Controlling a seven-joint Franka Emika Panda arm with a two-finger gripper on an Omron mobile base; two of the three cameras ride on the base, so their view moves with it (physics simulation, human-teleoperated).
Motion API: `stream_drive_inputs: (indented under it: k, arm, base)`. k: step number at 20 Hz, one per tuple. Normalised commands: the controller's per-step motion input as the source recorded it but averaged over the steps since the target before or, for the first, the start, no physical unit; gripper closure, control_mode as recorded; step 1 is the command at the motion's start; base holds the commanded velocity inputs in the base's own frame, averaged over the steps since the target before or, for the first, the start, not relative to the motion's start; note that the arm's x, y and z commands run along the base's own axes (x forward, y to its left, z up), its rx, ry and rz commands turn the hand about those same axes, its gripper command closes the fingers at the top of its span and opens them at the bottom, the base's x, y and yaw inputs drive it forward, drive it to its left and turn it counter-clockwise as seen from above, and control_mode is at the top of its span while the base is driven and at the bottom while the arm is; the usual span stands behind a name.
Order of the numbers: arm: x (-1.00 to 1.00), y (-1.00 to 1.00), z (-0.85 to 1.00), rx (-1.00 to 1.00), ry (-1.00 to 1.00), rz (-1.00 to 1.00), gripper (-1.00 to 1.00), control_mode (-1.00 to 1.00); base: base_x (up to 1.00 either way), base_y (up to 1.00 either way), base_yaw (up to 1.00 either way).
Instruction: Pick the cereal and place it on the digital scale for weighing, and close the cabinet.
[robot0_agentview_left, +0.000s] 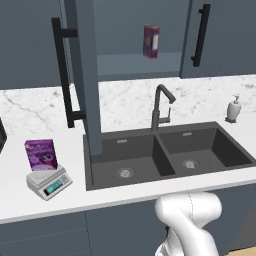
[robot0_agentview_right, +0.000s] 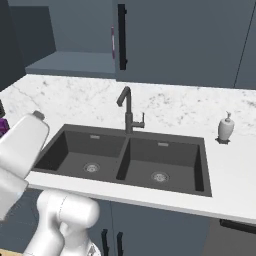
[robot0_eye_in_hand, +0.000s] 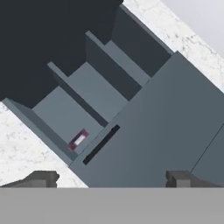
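Observation:
The purple cereal (robot0_agentview_left: 41, 154) box stands upright on the top plate of the digital scale (robot0_agentview_left: 48, 182), on the counter at the left. A sliver of the cereal (robot0_agentview_right: 2, 125) shows at the left edge of the right base view. The cabinet (robot0_agentview_left: 135, 30) above the sink has its left door (robot0_agentview_left: 86, 75) swung out, seen edge-on, with a long black handle (robot0_agentview_left: 65, 75). In the hand view my gripper (robot0_eye_in_hand: 111, 179) is open and holds nothing. It looks at the cabinet (robot0_eye_in_hand: 166, 127), which appears rolled, with its shelves (robot0_eye_in_hand: 94, 89) exposed.
A dark maroon box (robot0_agentview_left: 151, 41) stands on the cabinet shelf (robot0_agentview_left: 137, 62). Below lie a dark double sink (robot0_agentview_left: 165, 155) with a black faucet (robot0_agentview_left: 159, 107). A white soap dispenser (robot0_agentview_left: 233, 108) sits at the right. My arm (robot0_agentview_right: 20, 150) rises at the left of the right base view.

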Motion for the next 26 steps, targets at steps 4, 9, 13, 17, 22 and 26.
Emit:
stream_drive_inputs:
  k: [4, 9, 13, 17, 22, 26]
  arm:
    - [-0.54, 1.00, -0.42, -0.02, -0.20, -0.03, -1.00, -1.00]
    - [0.00, 1.00, -0.65, 0.00, -0.15, -0.10, -1.00, -1.00]
    - [0.34, 1.00, -0.60, 0.00, -0.15, -0.12, -1.00, -1.00]
    - [0.47, 1.00, -0.37, 0.00, -0.20, -0.15, -1.00, -1.00]
    - [0.64, 1.00, -0.01, -0.06, -0.22, -0.25, -1.00, -1.00]
    - [0.44, 1.00, -0.33, -0.09, -0.19, -0.27, -1.00, -1.00]
  base:
    - [0.00, 0.00, 0.00]
    - [0.00, 0.00, 0.00]
    - [0.00, 0.00, 0.00]
    - [0.00, 0.00, 0.00]
    - [0.00, 0.00, 0.00]
    - [0.00, 0.00, 0.00]
